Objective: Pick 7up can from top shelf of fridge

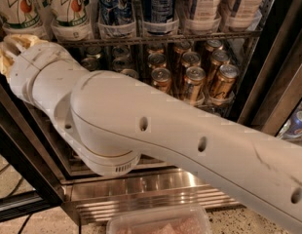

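White arm [165, 130] crosses gold cans [192, 82]; end effector [9, 50] below 7up can [14, 6].

Shop or break-room corner, by the look: tall dark-framed fridge [280, 77], gold cans [192, 79] ranked on wire racks, top shelf [190, 36] fully stocked, ribbed steel base [156, 189], speckled floor [248, 217]. My gripper [9, 50] sits far left, level with the top shelf.

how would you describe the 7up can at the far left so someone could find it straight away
In the fridge, go to the top shelf and follow it to the far left, above the gripper. The 7up can there is whitish with a green 7 and a red-orange dot. Its twin stands to its right, then come blue cans.
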### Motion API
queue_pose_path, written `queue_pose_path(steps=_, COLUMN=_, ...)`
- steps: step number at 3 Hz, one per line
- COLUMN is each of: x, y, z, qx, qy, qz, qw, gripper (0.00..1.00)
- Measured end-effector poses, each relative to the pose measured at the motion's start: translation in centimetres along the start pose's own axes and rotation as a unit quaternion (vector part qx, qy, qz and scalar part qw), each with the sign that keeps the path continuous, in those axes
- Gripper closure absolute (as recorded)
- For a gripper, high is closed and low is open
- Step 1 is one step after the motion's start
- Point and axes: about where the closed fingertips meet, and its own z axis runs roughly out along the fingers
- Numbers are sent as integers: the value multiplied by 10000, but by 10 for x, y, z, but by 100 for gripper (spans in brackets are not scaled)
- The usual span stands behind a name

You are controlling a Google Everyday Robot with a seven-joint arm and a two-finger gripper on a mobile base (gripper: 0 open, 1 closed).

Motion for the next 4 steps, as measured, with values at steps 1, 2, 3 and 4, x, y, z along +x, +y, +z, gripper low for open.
queue_pose_path(steps=1, x=-3, y=9, z=9, qx=-14, qy=-131, qz=99, qw=9999, gripper=74)
queue_pose_path(steps=2, x=-3, y=11, z=16, qx=143, qy=-190, qz=90, qw=9997, gripper=52)
queue_pose_path(steps=3, x=-1, y=11, z=22, qx=308, qy=-179, qz=27, qw=9994, gripper=35)
queue_pose_path(steps=4, x=0, y=7, z=28, qx=506, qy=-149, qz=-70, qw=9986, gripper=27)
